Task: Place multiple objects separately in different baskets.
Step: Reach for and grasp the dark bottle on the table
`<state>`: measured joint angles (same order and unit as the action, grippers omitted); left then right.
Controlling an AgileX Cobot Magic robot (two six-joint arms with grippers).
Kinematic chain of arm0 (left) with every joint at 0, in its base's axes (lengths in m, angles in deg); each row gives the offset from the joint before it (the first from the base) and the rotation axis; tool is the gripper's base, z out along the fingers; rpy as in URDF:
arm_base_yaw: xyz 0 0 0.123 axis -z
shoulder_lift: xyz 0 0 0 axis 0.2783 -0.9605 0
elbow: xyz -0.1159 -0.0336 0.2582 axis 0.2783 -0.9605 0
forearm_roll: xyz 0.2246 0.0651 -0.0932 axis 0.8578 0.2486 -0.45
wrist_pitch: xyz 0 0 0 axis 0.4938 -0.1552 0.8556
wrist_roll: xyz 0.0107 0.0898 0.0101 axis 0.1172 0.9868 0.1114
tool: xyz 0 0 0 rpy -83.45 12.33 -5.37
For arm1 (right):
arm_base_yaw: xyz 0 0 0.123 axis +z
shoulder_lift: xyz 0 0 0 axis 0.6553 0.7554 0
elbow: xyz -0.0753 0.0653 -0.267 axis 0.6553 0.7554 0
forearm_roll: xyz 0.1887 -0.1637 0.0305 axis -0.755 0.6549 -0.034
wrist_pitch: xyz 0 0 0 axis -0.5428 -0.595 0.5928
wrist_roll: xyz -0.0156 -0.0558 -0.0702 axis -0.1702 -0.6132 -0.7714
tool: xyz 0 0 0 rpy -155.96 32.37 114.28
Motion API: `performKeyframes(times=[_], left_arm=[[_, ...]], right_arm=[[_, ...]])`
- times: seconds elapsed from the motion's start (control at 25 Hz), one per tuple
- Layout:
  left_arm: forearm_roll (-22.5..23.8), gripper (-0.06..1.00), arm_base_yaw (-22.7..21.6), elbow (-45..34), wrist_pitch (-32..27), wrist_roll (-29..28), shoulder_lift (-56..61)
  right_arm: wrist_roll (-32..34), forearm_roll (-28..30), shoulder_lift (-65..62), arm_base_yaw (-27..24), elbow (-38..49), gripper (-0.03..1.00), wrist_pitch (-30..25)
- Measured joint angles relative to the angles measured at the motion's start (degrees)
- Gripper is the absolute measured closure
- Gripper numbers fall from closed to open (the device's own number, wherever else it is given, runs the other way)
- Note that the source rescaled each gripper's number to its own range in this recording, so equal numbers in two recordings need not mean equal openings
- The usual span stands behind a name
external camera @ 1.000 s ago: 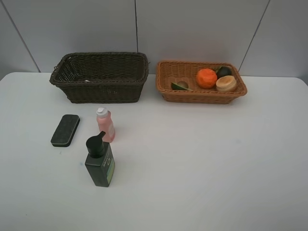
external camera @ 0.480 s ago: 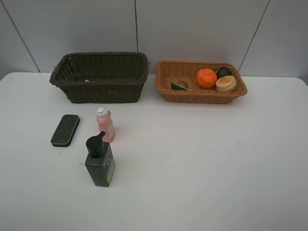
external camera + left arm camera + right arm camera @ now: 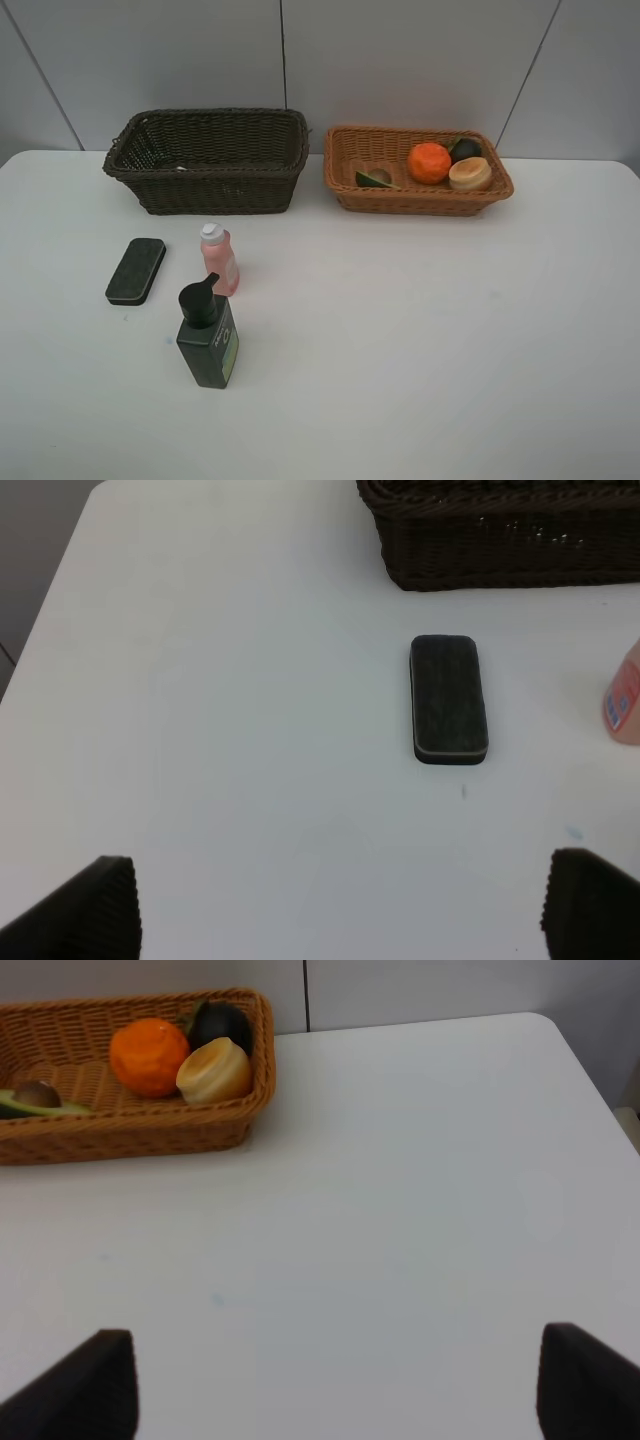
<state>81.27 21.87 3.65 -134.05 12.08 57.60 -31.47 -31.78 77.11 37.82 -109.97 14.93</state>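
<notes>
Jaws of the left gripper [image 3: 345, 910] stand spread to full width with nothing held between them; jaws of the right gripper [image 3: 338, 1385] stand equally wide and likewise hold nothing. Both hang above the white table [image 3: 450, 330], which backs onto a grey panelled wall [image 3: 400, 60]. At the far edge of the table, side by side and just apart, sit two woven baskets. The dark brown basket [image 3: 215, 190] is on the left and is the deeper one; its contents cannot be made out. The tan basket [image 3: 415, 200] is on the right and is shallower. Nearest the camera, left of centre, a dark-green pump bottle [image 3: 207, 340] stands upright with a black pump head. A black eraser [image 3: 135, 270] lies flat to the left of it, lengthwise toward the dark brown basket and directly ahead of the left gripper. A pink bottle [image 3: 219, 260] with a white cap stands upright between the pump bottle and the dark brown basket, just beside the eraser. Inside the tan basket, the orange [image 3: 429, 162], a pale yellow peach [image 3: 470, 173] and a dark mangosteen [image 3: 465, 148] cluster at the right end, touching. The avocado half [image 3: 375, 178] lies apart toward the left end, cut face up.
</notes>
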Motion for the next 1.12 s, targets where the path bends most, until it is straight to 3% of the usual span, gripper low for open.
performKeyframes(times=[0.44,0.6,0.88,1.0,1.12], left_arm=[[1.0,-0.05,0.0,0.0,0.1,-0.4,0.0],[-1.2,-0.05,0.0,0.1,0.6,1.6,-2.2],[-6.7,-0.05,0.0,2.3,7.5,2.0,-10.1],[-8.9,-0.05,0.0,5.4,12.3,2.0,-15.5],[-9.1,-0.05,0.0,10.8,13.1,0.8,-23.4]], right_arm=[[0.0,0.0,0.0,0.0,0.0,-0.03,0.0],[0.0,0.0,0.0,0.0,0.0,-0.03,0.0],[0.0,0.0,0.0,0.0,0.0,-0.03,0.0],[0.0,0.0,0.0,0.0,0.0,-0.03,0.0],[0.0,0.0,0.0,0.0,0.0,-0.03,0.0]])
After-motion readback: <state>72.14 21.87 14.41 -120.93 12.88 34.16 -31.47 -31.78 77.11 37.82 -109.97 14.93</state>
